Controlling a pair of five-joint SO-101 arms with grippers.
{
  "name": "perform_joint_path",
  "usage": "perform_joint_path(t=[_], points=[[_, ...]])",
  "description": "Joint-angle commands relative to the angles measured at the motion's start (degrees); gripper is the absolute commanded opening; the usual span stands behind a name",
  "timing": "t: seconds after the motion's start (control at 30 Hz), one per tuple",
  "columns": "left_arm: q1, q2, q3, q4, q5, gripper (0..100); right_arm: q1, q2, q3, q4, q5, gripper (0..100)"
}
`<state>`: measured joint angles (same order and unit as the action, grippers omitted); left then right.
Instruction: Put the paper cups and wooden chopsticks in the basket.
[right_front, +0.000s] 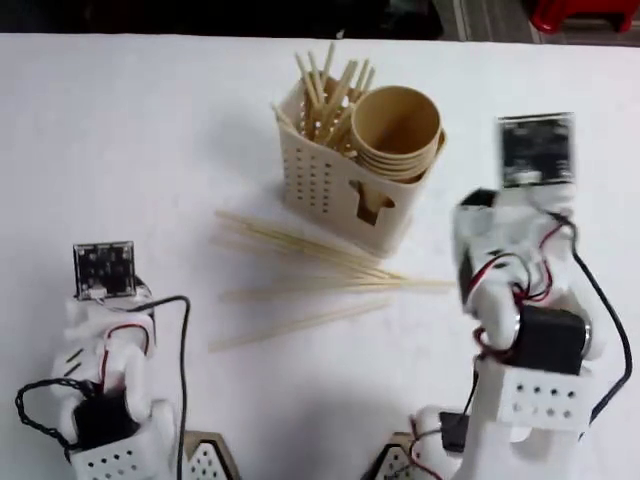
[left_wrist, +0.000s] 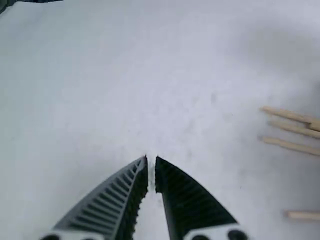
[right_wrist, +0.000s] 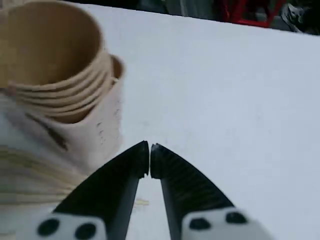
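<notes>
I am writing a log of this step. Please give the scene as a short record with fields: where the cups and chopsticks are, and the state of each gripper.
basket: white, perforated, upright on the table
paper cups: one stack, inside the basket
standing chopsticks: several, in the basket beside the cups
loose chopsticks: several, lying on the table between the basket and the arms
left gripper: shut, empty, over the table
right gripper: shut, empty, beside the basket on the cups' side
left to do: loose chopsticks into the basket
</notes>
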<state>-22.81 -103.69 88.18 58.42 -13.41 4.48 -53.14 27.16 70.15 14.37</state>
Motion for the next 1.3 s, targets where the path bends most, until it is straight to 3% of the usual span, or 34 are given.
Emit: perform_joint_path(t=[0.0,0.17,0.27,0.43,0.73,1.27], points=[[-0.57,-0.75,-0.26,-1.23,0.35,5,-15.52,0.13,-8.62,9.98,6.68,2.8],[-0.57,-0.75,-0.18,-1.23,0.35,5,-33.19,4.53,-8.97,13.85,9.05,3.8],[-0.57,-0.75,-0.18,-1.23,0.35,5,-39.43,11.82,-9.23,13.49,9.58,4.3],[-0.57,-0.75,-0.09,-1.23,0.26,5,-47.16,24.66,-9.41,12.26,17.76,4.6],[-0.57,-0.75,0.0,-1.14,0.26,5,-47.25,46.99,-18.99,9.8,26.29,18.5],[-0.66,-0.75,0.0,-0.35,-2.37,5,-39.16,88.4,-55.74,9.8,27.69,18.3]])
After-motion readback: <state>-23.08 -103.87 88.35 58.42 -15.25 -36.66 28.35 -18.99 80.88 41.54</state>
